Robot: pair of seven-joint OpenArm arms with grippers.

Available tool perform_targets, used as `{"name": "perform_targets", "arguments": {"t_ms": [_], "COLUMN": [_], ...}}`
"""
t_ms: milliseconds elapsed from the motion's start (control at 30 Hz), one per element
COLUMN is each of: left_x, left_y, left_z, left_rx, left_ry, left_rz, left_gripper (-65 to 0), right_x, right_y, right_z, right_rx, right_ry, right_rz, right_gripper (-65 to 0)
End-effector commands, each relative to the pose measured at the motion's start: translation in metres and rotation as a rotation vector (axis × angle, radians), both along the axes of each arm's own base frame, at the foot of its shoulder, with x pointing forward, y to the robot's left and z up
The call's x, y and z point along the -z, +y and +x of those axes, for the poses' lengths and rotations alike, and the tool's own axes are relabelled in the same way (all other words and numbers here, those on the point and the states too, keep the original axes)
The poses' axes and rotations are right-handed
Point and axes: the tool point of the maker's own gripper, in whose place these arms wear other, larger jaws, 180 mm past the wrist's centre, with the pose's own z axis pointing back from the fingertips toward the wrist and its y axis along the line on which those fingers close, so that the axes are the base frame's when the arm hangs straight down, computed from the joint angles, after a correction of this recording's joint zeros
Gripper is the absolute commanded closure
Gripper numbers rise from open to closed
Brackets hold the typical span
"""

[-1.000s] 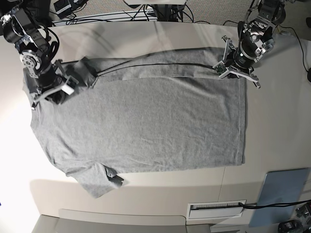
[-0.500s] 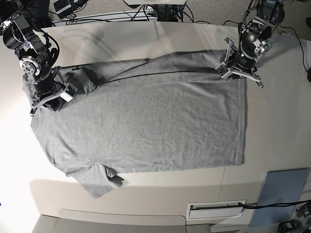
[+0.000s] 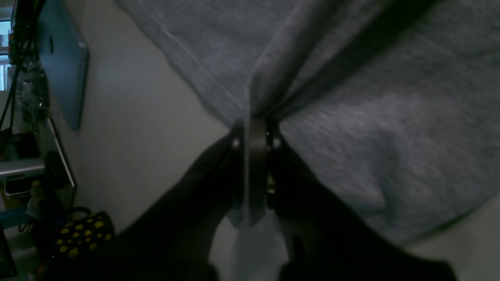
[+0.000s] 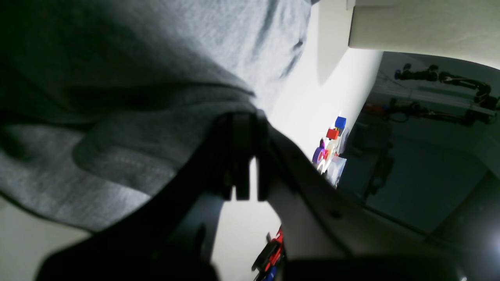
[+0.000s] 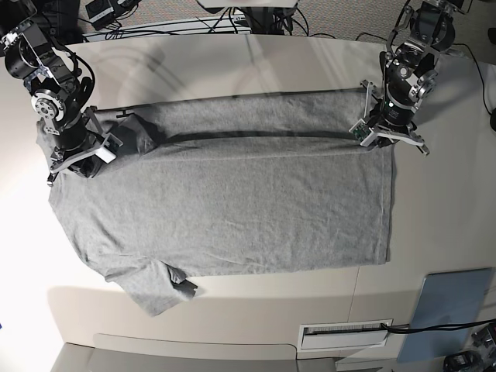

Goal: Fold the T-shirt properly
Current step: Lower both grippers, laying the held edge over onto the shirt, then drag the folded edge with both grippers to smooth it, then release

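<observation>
The heather-grey T-shirt lies spread on the table, plain side up, with one sleeve at the near left. Its far edge is lifted and stretched as a flap between both grippers. My left gripper, on the base view's right, is shut on the hem corner; the left wrist view shows its fingers pinching the grey cloth. My right gripper, on the base view's left, is shut on the shoulder and sleeve area; the right wrist view shows cloth draped over its closed fingers.
A blue-grey pad lies at the table's near right corner, also in the left wrist view. A white slotted strip sits at the front edge. Cables run behind the table. Small coloured blocks lie beyond the table's left side.
Both grippers have carried the shirt's far edge toward the near side. The lifted strip has widened into a broad flap over the shirt's body. Both stay shut on the cloth.
</observation>
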Motion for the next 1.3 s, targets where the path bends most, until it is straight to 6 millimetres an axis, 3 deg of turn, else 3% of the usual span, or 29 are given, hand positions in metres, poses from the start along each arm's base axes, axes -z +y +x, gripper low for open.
{"name": "perform_targets", "arguments": {"t_ms": [0, 200, 300, 400, 500, 633, 767, 867, 1067, 1267], "left_x": [-0.009, -0.008, -0.008, -0.009, -0.017, -0.021, -0.014, -0.011, -0.005, 0.002], "left_y": [0.003, 0.000, 0.000, 0.002, 0.011, 0.020, 0.016, 0.013, -0.003, -0.034], "left_z": [0.006, 0.005, 0.005, 0.006, 0.012, 0.015, 0.009, 0.006, 0.002, -0.001], "left_rx": [-0.002, -0.009, -0.009, -0.019, -0.095, -0.145, -0.177, -0.233, -0.327, -0.394], "left_ry": [-0.034, -0.023, -0.023, -0.032, -0.092, -0.121, -0.078, -0.067, -0.043, -0.011], "left_rz": [0.004, -0.027, -0.027, -0.027, -0.032, -0.020, -0.082, -0.166, -0.324, -0.481], "left_gripper": [0.0, 0.0, -12.6, -27.9, -34.2, -34.2, -32.9, -24.5, -1.1, 0.0], "right_x": [-0.016, -0.014, -0.013, -0.013, -0.017, -0.030, -0.033, -0.037, -0.035, -0.007], "right_y": [-0.007, -0.009, -0.008, -0.008, -0.009, -0.012, -0.018, -0.027, -0.041, -0.096], "right_z": [0.009, 0.007, 0.007, 0.007, 0.009, 0.015, 0.015, 0.013, 0.004, -0.006], "right_rx": [0.001, 0.018, 0.020, 0.020, 0.033, 0.104, 0.174, 0.253, 0.363, 0.587], "right_ry": [-0.046, -0.038, -0.035, -0.035, -0.062, -0.169, -0.214, -0.254, -0.305, -0.262], "right_rz": [-0.024, -0.019, -0.008, -0.008, 0.001, 0.044, 0.064, 0.072, 0.141, 0.262], "right_gripper": [0.0, 0.0, -2.6, -19.9, -24.1, -24.0, -24.0, -22.8, -1.1, 0.0]}}
